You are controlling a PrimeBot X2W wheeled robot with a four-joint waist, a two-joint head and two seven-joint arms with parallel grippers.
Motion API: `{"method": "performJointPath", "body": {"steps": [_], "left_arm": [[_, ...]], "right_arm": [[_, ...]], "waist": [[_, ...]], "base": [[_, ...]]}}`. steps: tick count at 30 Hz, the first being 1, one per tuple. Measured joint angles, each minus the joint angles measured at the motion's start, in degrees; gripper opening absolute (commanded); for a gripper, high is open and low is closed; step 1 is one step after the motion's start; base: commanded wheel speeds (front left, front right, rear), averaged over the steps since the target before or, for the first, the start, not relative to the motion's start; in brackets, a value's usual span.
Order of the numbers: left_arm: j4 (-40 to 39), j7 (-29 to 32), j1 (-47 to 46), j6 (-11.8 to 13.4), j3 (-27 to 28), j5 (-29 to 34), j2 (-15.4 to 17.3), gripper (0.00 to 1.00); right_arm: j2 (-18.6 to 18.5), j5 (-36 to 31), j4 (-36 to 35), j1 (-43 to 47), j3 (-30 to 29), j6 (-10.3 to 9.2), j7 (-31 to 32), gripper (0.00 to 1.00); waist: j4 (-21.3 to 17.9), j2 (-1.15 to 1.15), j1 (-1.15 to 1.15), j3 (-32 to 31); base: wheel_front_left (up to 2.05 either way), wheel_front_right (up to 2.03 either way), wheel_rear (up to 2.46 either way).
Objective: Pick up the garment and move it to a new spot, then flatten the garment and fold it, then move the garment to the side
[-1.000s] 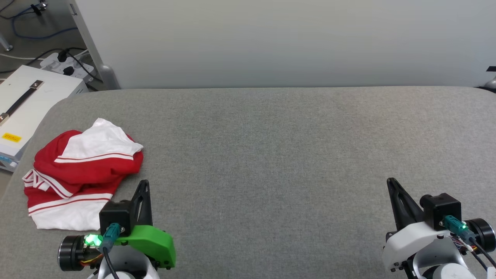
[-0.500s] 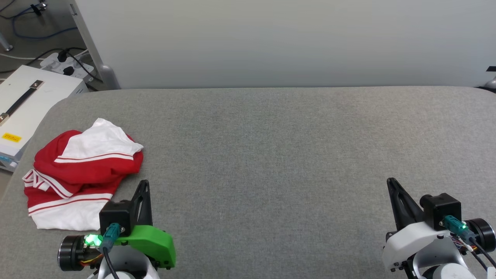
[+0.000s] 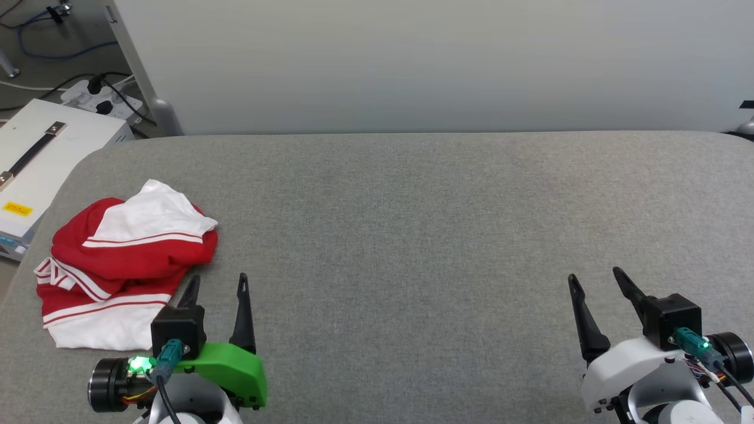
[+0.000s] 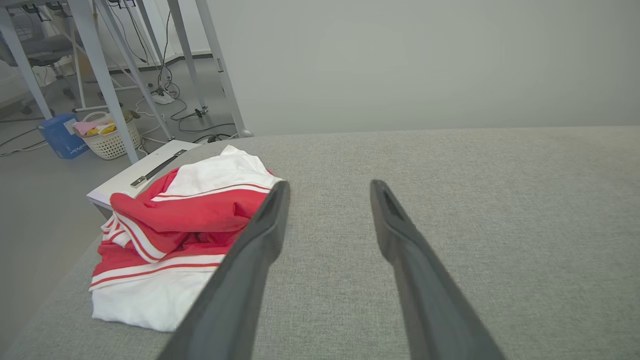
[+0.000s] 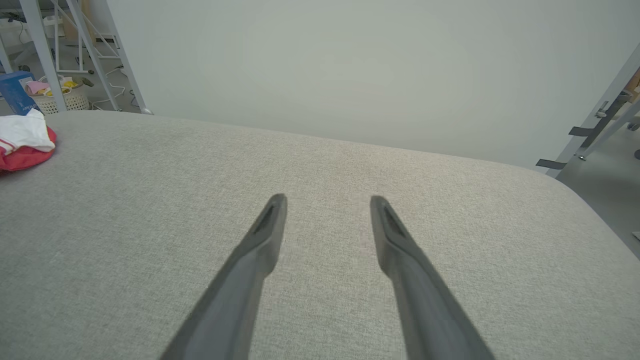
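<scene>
Your left gripper (image 3: 218,277) stands with jaws apart and empty, the crumpled garment (image 3: 126,259) just beside its left finger; your right gripper (image 3: 594,274), likewise spread, holds nothing.

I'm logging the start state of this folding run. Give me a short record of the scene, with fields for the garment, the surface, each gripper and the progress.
garment: red and white, crumpled in a heap near the table's left end
table: grey fabric top
left gripper: open, holding nothing, close beside the garment's near right edge
right gripper: open, holding nothing, over bare fabric far from the garment
white case: beside the table's left end, dark handle on top
progress: garment not yet picked up
</scene>
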Motion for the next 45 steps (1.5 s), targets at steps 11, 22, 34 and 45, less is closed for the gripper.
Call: {"method": "performJointPath", "body": {"steps": [11, 22, 34, 45], "left_arm": [[-0.1, -1.0, 0.0, 0.2, 0.0, -1.1, 0.0, 1.0], [-0.3, -2.3, 0.0, 0.5, 0.1, -1.9, 0.0, 1.0], [-0.1, -3.6, 0.0, 0.6, 0.1, -2.7, 0.0, 1.0], [0.3, -5.3, 0.0, 0.6, 0.1, -4.4, 0.0, 1.0]], "right_arm": [[0.0, 1.9, -0.1, 0.0, -0.4, 0.0, -0.8, 1.0], [0.0, 4.3, -0.7, 0.0, -0.5, 0.0, -2.2, 1.0], [0.0, 6.3, -0.7, 0.0, -1.1, 0.0, -3.6, 1.0], [0.0, 8.2, -0.6, 0.1, -1.1, 0.0, -5.2, 1.0]], "waist": [[0.0, 0.0, 0.0, 0.1], [0.0, 0.0, 0.0, 0.3], [0.1, 0.0, 0.0, 0.5], [0.2, 0.0, 0.01, 0.6]], "base": [[0.0, 0.0, 0.0], [0.0, 0.0, 0.0], [0.0, 0.0, 0.0], [0.0, 0.0, 0.0]]}}
